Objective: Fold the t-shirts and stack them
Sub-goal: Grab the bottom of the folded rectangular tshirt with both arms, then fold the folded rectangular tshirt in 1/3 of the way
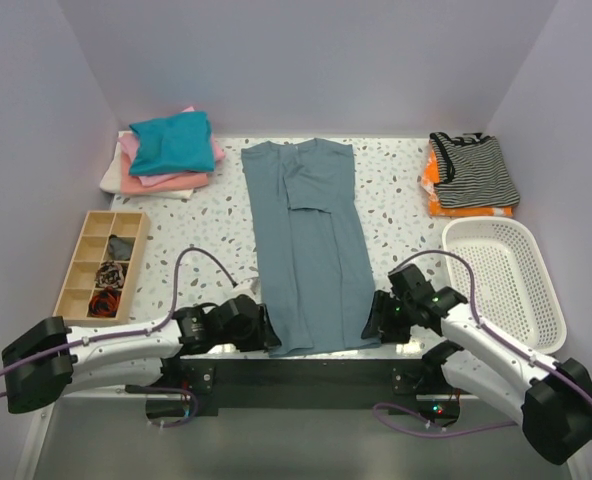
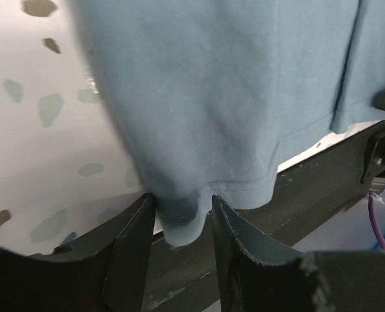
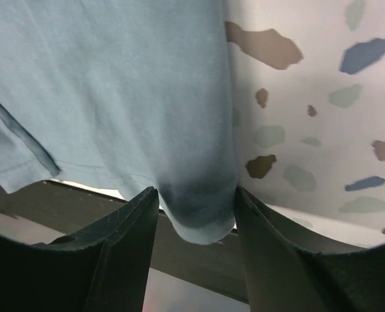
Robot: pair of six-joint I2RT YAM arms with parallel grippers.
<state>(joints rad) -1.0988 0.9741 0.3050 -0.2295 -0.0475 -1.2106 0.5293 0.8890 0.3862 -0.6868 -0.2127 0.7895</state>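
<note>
Speckled table [image 1: 396, 200], lavender walls on three sides. The slate-blue t-shirt [image 1: 306, 240] lies centre as a long strip, sides already folded in, collar far, hem ending just short of the near edge by the black rail [image 1: 306, 375].

Left gripper [image 2: 183, 205] is at the near-left hem corner, cloth bunched between the fingers and touching both. I read that as a pinch still closing on the hem. Right gripper [image 3: 197, 195] straddles the near-right corner and cloth fills the gap, but I can't tell if it's clamped firm or only closing around it.

My read of the step is to grab both hem corners, then carry the hem toward the collar for the crosswise fold. To do it well:
- confirm the right pinch has all layers before lifting, since the folded-in flap could slip out
- lift both corners together at the same height, or the strip skews
- lift just enough to clear the cloth, travel straight away from the bases, and lay hem on collar
- keep the corners spread so the hem stays taut

Room is fine ahead, with bare table either side of the strip. Basket [image 1: 506, 280] sits near the right arm's elbow, organizer tray [image 1: 104, 262] off to the left. Folded stack [image 1: 168, 150] is far-left and the striped pile [image 1: 471, 172] far-right, both well apart from the fold path.
</note>
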